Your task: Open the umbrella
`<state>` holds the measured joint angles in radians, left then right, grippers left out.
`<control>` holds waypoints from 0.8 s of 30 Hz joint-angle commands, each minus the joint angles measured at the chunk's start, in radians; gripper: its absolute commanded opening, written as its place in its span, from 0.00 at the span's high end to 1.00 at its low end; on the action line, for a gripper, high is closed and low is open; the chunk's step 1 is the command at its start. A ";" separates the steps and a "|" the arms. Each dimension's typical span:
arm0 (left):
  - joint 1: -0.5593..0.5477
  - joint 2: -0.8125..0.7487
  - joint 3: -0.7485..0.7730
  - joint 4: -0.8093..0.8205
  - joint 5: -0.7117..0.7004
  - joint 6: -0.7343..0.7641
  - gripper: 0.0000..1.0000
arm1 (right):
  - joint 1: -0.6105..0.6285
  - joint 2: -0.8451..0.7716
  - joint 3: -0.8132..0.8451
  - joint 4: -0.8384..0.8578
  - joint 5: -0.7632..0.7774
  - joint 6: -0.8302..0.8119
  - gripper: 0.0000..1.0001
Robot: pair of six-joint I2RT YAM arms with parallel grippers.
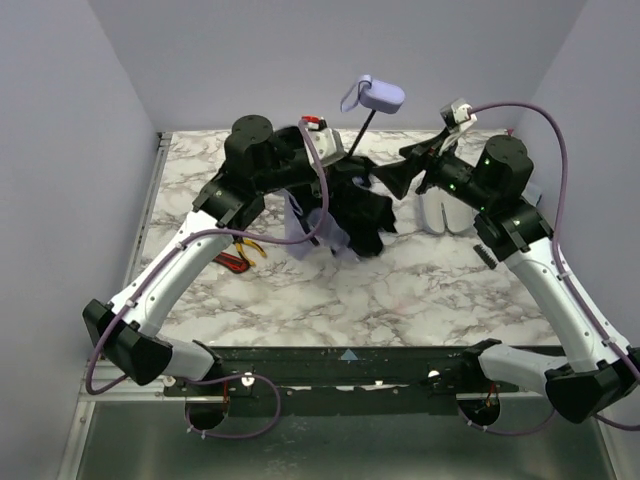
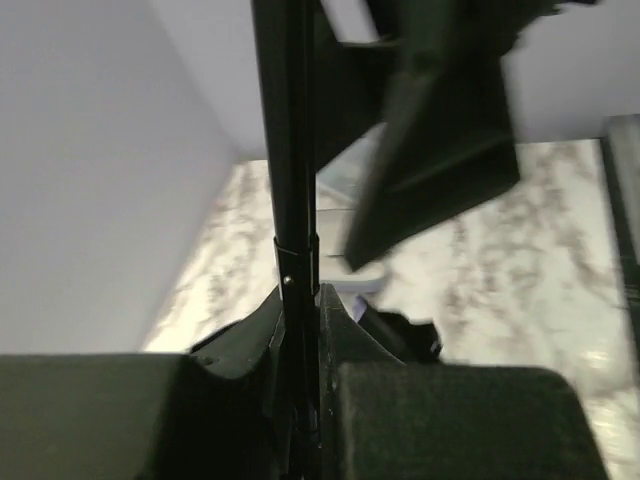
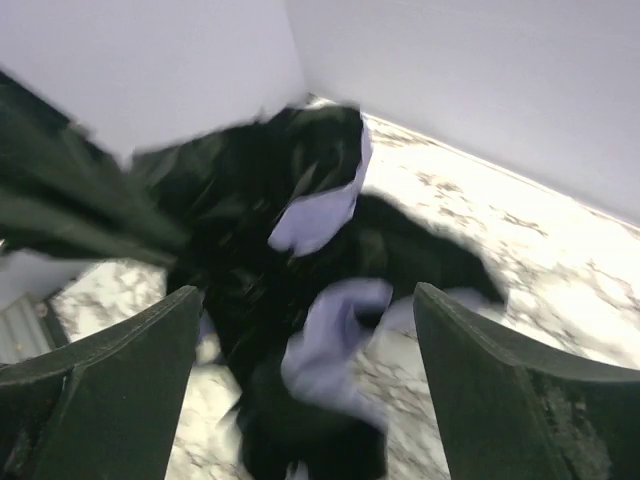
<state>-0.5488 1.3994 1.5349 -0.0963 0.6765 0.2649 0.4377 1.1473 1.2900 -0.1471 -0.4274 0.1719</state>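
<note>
Pinching the umbrella (image 1: 360, 215) shaft (image 2: 297, 150) in left gripper (image 2: 300, 385) jaws as an anchor, with right gripper (image 3: 310, 370) jaws spread at the canopy (image 3: 260, 200), probably to grab it.

- This looks like a robot lab test cell, not a home or shop.
- Plain pale walls (image 1: 60, 150) box in the work area on three sides, like a booth.
- A table (image 1: 400, 290) with a marble-pattern top fills the booth floor.
- Two robot arms, left arm (image 1: 170, 275) and right arm (image 1: 545, 270), are bolted to a black rail (image 1: 350, 365) along the near edge.
- Purple cables (image 1: 560, 130) loop openly off the arms.
- Pliers (image 1: 240, 255) with yellow handles and a separate red tool lie on the table.
- An umbrella (image 1: 355, 205) sits between the two arms, above the table.
</note>
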 commanded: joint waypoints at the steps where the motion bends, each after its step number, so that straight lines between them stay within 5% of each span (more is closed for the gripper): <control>1: 0.009 -0.067 0.000 0.103 0.061 -0.055 1.00 | -0.025 -0.034 -0.037 -0.062 -0.007 -0.048 0.20; 5: 0.160 0.060 0.184 0.102 -0.029 -0.126 1.00 | -0.025 -0.049 -0.060 -0.085 -0.095 -0.115 0.38; 9: 0.039 -0.016 0.103 0.065 0.119 0.026 1.00 | -0.025 -0.022 -0.054 -0.108 -0.173 -0.157 0.50; 20: 0.017 -0.035 0.019 0.232 0.167 -0.257 1.00 | -0.011 0.084 -0.014 -0.040 -0.356 -0.137 0.62; 24: 0.015 -0.028 0.030 0.268 0.179 -0.350 1.00 | 0.022 0.114 -0.029 -0.096 -0.390 -0.204 0.54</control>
<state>-0.5312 1.3911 1.5475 0.0349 0.8059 0.0360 0.4278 1.2377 1.2434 -0.2173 -0.7341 0.0319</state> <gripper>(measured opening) 0.109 0.413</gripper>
